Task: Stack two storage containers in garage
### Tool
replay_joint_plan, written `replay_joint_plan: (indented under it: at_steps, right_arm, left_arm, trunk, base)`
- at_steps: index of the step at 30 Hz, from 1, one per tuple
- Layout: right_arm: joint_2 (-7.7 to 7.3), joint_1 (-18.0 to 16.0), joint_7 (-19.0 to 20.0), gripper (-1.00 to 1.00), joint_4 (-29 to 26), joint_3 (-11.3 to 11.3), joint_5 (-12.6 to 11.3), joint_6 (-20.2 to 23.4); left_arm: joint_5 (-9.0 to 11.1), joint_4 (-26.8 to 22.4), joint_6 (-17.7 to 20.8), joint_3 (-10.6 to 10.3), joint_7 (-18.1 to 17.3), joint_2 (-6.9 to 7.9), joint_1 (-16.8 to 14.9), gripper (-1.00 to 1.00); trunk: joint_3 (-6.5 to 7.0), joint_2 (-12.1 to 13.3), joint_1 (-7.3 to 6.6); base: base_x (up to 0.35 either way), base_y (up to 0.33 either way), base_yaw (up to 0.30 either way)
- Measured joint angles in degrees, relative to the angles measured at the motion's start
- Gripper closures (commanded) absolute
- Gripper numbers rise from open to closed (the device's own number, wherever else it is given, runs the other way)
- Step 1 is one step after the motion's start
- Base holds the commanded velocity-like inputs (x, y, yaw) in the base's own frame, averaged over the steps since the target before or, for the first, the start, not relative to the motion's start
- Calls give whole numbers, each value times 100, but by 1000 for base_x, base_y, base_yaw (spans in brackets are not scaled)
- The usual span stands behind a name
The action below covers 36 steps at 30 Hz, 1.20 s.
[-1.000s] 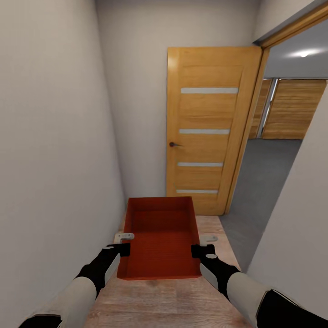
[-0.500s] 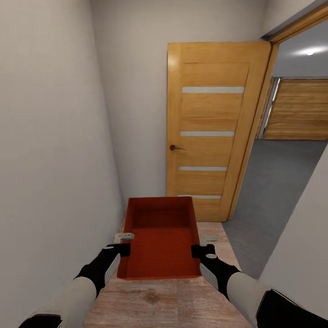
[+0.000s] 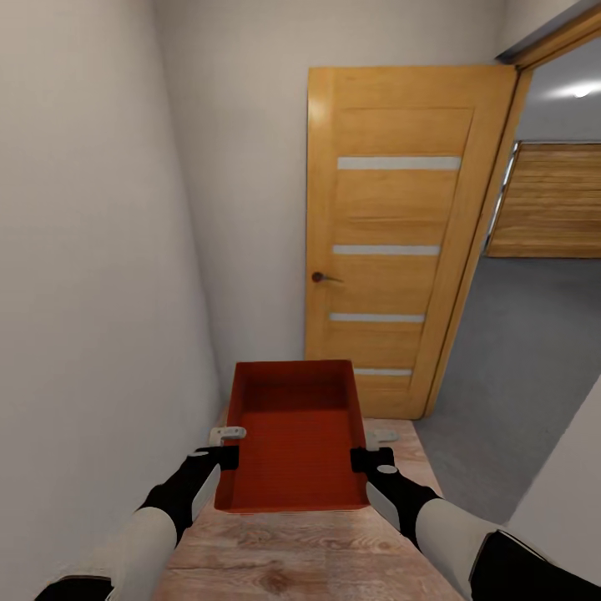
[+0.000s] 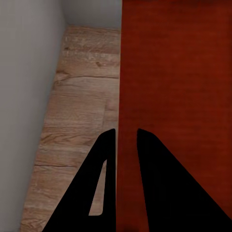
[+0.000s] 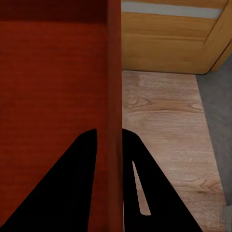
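The left gripper point(image 3: 225, 458) pinches the left wall of an orange-red rectangular ribbed plastic storage container point(image 3: 294, 434); in the left wrist view its two black fingers point(image 4: 104, 159) straddle that thin wall, one outside and one inside. The container is held level between both arms, above the light wood plank floor point(image 3: 317, 551) of a narrow passage, with a plain grey-white wall point(image 3: 92, 275) close on its left. The right gripper point(image 3: 364, 459) clamps the opposite wall in the same way, its fingers point(image 5: 87, 159) on either side of the rim in the right wrist view. Just beyond the container stands an open honey-coloured wooden door point(image 3: 392, 242) with four pale horizontal strips and a dark knob point(image 3: 318, 276). To the right of it, through the doorway, lies a dark grey concrete floor point(image 3: 517, 351) and, farther back, a wide door of horizontal wooden planks point(image 3: 551, 200).
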Motion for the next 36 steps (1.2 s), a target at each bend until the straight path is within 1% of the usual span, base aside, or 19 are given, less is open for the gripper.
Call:
replay_joint_plan:
  at_steps: [4,15,16,17,19,22,29,32,36]
  right_arm:
    - [-1,0,-1,100,-2,0,1,0]
    - [-3,0,-4,100,-9,2,1,0]
    - [-21,23,73,100,17,-65,71,21]
    - [-8,24,105,100,60,-77,62,33]
    - [-5,26,130,100,116,-10,-31,45]
    - [-2,25,107,100,83,-45,6,58]
    - [3,26,79,100,63,27,-72,60]
    - [-15,27,90,100,60,110,-162,62]
    - [-18,27,78,100,60,288,-340,63]
  left_arm:
    - [-1,-2,0,0,0,0,0,100]
    - [-1,-3,-3,1,0,0,0,100]
    - [16,49,-40,21,-48,18,26,100]
    - [-16,91,-34,52,-70,22,23,100]
    - [-149,154,-25,168,-116,9,18,100]
    - [-360,107,4,361,-166,-16,17,100]
    - [-885,85,11,897,-298,-103,15,100]
    - [-1130,82,11,1129,-336,-158,14,100]
    - [-1458,79,12,1443,-414,-212,14,100]
  trunk:
    - [0,0,2]
    - [0,1,3]
    - [-1,0,3]
    - [0,1,3]
    - [0,1,3]
    - [0,0,3]
    - [0,0,3]
    - [0,0,3]
    - [0,0,3]
  base:
    - [123,0,0]
    - [7,0,0]
    - [0,0,0]
    - [0,0,0]
    - [0,0,0]
    - [0,0,0]
    - [0,0,0]
    - [0,0,0]
    - [0,0,0]
